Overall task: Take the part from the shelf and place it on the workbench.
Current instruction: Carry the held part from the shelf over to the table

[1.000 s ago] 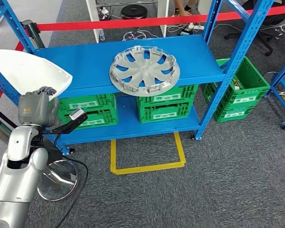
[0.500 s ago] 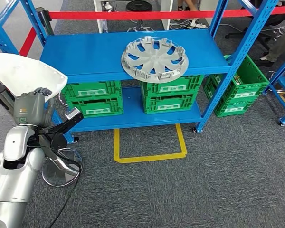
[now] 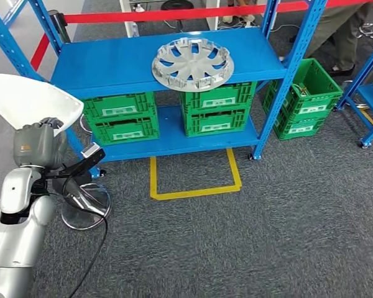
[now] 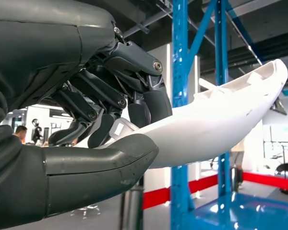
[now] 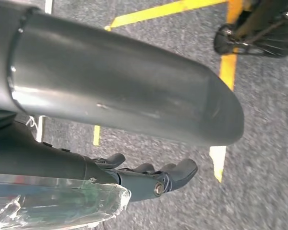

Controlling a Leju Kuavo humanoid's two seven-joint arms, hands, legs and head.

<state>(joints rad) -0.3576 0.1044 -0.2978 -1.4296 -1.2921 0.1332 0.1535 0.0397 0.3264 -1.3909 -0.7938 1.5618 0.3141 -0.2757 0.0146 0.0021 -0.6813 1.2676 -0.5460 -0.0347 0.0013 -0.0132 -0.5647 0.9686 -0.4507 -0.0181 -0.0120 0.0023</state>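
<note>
My left hand [image 3: 36,146] grips a large white curved part [image 3: 30,99] by its near edge, holding it out to the left of the blue shelf [image 3: 105,62]. In the left wrist view the thumb lies under the white part [image 4: 215,124] and the dark fingers [image 4: 110,103] press on top of it. My right hand [image 5: 128,96] hangs above the grey carpet, its fingers stretched out with nothing in them.
A grey hubcap [image 3: 193,62] lies on the shelf's top board. Green crates [image 3: 121,118] sit on the lower board, another [image 3: 306,99] on the floor at right. A yellow floor marking [image 3: 194,186], a round stand base [image 3: 86,205], red barrier tape [image 3: 175,13] and a person's legs [image 3: 342,31] are nearby.
The whole picture has shifted: the camera has moved, and the shelf now sits higher and further left in view. My left hand keeps its hold on the white part.
</note>
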